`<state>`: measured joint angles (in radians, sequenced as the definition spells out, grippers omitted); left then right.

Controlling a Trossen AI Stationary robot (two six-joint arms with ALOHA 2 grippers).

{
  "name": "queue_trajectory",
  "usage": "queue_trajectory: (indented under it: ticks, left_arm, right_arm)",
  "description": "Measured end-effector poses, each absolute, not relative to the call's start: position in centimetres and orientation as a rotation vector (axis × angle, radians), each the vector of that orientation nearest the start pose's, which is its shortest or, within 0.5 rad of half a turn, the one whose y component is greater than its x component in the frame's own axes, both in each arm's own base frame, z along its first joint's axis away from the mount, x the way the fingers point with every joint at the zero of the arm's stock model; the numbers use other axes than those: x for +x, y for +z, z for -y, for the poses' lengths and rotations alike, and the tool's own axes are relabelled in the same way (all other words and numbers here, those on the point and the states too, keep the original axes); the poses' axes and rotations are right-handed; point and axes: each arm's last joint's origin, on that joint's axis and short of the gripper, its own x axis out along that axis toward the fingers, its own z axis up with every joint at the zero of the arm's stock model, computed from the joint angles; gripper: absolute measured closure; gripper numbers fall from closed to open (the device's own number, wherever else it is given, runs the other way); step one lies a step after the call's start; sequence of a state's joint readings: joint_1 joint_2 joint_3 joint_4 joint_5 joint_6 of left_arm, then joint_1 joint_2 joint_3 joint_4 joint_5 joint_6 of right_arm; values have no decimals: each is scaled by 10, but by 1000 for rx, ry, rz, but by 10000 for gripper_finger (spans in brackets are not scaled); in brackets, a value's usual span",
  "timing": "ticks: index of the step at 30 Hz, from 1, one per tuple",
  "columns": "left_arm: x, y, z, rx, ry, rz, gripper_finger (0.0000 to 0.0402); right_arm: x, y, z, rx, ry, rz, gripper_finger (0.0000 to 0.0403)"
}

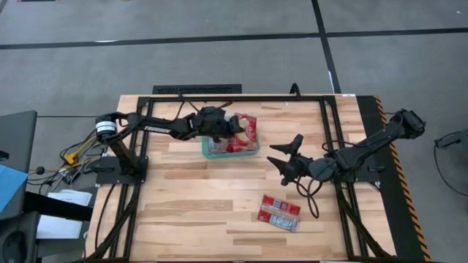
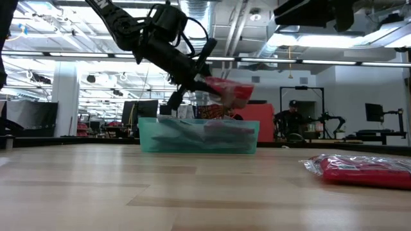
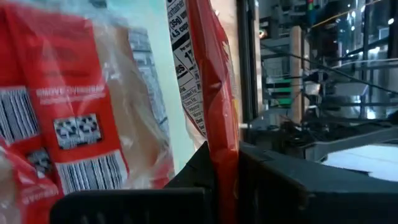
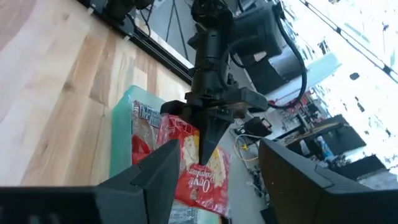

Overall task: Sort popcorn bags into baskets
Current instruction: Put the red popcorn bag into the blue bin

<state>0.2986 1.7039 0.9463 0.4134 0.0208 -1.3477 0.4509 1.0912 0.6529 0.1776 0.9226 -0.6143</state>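
Popcorn bag (image 3: 214,124) pinched upright in left pincer (image 1: 232,128) above green tray (image 1: 208,151); right pincer (image 1: 284,155) spread, well apart.

High view overhead; low view table-level; both share tray (image 1: 207,152), close wrist views.

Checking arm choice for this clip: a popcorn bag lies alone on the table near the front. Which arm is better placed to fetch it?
Right. The right gripper is open, empty and nearer the loose bag; the left gripper holds a packet over the green tray.
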Motion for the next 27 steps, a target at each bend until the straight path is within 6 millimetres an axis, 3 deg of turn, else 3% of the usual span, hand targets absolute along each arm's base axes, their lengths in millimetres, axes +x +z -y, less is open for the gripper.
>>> queue_trajectory:
  ticks: [10,19,23,27]
  left_arm:
    - [346,196,-109,-1322,591,-158,396]
    - [358,173,-114,-1370,566,-128,394]
    - [358,174,-115,-1361,586,-102,373]
    - [359,177,-116,-1323,572,-74,327]
  right_arm:
    - [215,265,-78,-710,-408,-339,169]
    - [215,265,-78,-711,-408,-344,168]
    - [215,265,-79,-712,-403,-341,168]
    - [214,265,-80,-692,-402,-337,168]
